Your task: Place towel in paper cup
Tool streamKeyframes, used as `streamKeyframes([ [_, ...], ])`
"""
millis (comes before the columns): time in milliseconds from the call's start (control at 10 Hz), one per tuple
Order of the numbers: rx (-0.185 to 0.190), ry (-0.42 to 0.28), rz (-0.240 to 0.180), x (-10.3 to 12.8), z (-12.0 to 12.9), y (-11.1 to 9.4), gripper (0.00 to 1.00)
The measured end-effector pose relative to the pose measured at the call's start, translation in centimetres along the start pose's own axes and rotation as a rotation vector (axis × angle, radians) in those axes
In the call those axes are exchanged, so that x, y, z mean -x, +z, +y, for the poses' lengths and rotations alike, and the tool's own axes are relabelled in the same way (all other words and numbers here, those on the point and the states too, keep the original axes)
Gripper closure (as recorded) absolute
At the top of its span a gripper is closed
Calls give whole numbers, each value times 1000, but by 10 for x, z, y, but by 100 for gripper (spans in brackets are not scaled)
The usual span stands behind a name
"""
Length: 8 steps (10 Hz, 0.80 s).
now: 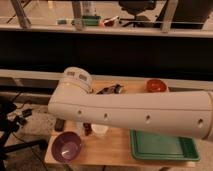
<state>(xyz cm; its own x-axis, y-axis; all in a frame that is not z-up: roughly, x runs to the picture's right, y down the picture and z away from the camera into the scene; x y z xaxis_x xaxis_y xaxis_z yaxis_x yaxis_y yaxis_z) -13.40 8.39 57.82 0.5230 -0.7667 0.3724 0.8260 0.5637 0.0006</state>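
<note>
A thick white robot arm (135, 112) stretches across the middle of the view from the right edge to a rounded elbow joint (75, 82) at left of centre. It blocks most of a small light wooden desk (117, 149). The gripper cannot be seen, as it lies somewhere behind this arm; its fingers are pressed together.

Just under the arm's lower edge a small white paper cup (100, 131) stands on the desk, its top cut off by the arm. Just left of the cup is a small dark object (87, 129), too unclear to name. A round purple bowl (66, 147) sits at the desk's near left corner, and a flat green rectangular tray (161, 146) lies at the near right. A red-orange bowl (156, 86) stands at the far right corner, above the arm. A dark jumbled shape (111, 90) shows at the far edge, just over the arm; what it is cannot be told.

The pale towel cannot be made out, since the arm covers the desk's centre.

Behind the desk runs a long dark wall panel (125, 50) with a grey railing (100, 27) above it. Black cables and stand legs (12, 125) lie on the floor to the left.
</note>
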Motion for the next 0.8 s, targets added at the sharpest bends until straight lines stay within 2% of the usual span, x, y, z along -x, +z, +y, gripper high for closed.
streamKeyframes([
  [100,11,41,-43,-10,3,-2,100],
  [300,9,124,-165,-39,11,-18,100],
  [400,12,164,-202,-55,16,-33,100],
  [600,25,235,-246,-83,29,-55,100],
  [800,35,298,-300,-95,43,-59,100],
])
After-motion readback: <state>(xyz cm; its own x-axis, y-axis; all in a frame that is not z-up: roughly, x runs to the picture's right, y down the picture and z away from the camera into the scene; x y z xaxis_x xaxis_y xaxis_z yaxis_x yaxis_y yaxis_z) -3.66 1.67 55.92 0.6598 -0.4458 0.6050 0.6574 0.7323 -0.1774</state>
